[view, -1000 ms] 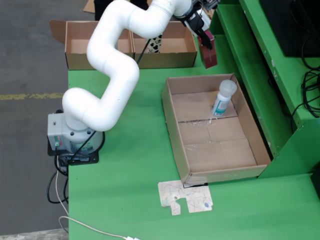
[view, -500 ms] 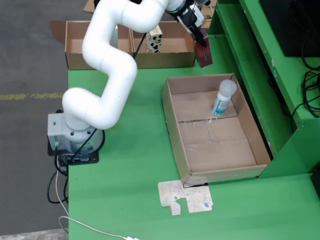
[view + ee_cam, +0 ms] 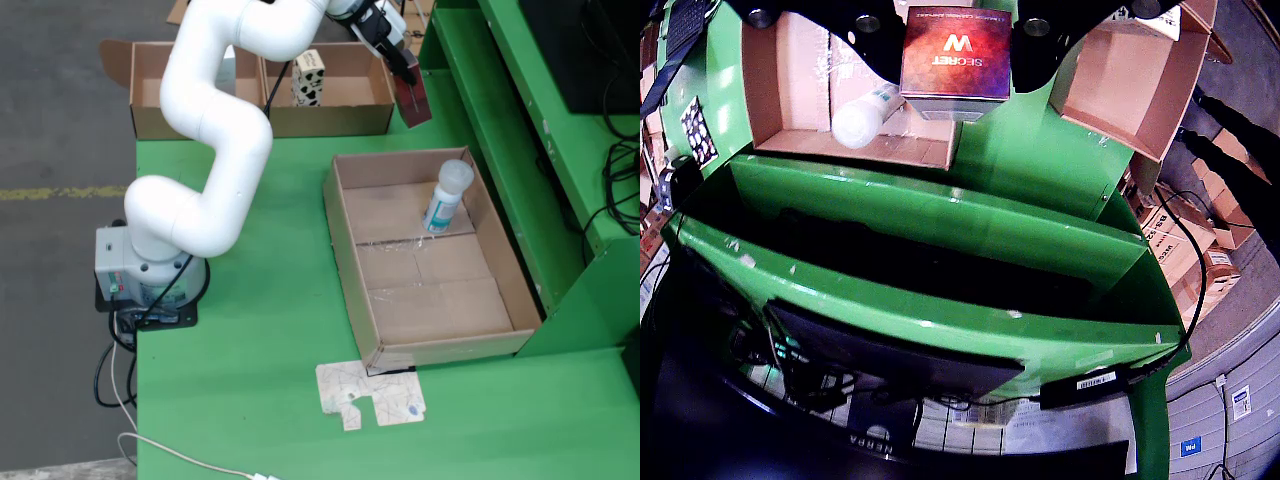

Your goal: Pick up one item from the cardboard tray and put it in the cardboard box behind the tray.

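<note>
In the fixed view my gripper [image 3: 409, 84] is shut on a dark red carton [image 3: 412, 101], held in the air near the right end of the cardboard box [image 3: 340, 115] behind the tray. The cardboard tray [image 3: 430, 300] lies in front, with a white and blue bottle [image 3: 444, 198] in its far end. In the gripper view the red carton [image 3: 955, 52] fills the top middle between the black fingers, with the bottle [image 3: 865, 114] in the tray [image 3: 860, 148] at left.
A black-and-white patterned box [image 3: 309, 78] stands inside the rear cardboard box. A second cardboard box [image 3: 165, 90] sits to its left. A green shelf wall [image 3: 520, 150] rises right of the tray. A flat cardboard scrap [image 3: 370, 392] lies on the green table [image 3: 250, 380].
The arm has swung back and up, carrying the red carton slightly away from the tray toward the rear box's right end. The patterned box has come into sight.
</note>
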Robot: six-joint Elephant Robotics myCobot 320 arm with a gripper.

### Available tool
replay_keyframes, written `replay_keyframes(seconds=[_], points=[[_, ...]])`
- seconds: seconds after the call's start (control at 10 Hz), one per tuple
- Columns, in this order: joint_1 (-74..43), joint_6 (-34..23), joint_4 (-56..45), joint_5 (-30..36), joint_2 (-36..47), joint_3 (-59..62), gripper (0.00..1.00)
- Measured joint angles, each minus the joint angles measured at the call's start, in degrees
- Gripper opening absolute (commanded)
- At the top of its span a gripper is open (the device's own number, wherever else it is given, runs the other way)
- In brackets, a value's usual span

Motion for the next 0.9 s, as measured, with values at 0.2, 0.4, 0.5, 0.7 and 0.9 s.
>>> replay_keyframes(seconds=[0.2, 0.4, 0.5, 0.7, 0.9], points=[[-0.3, -1.5, 1.2, -0.5, 0.0, 0.0, 0.00], [-0.3, -3.6, 4.0, -1.6, -0.3, 0.0, 0.00], [-0.5, -4.1, 6.2, -1.9, -0.6, 0.0, 0.00], [-0.5, -4.5, 8.1, -2.7, -1.1, 0.0, 0.00], [0.3, -6.6, 12.7, -4.7, -2.6, 0.0, 0.00]])
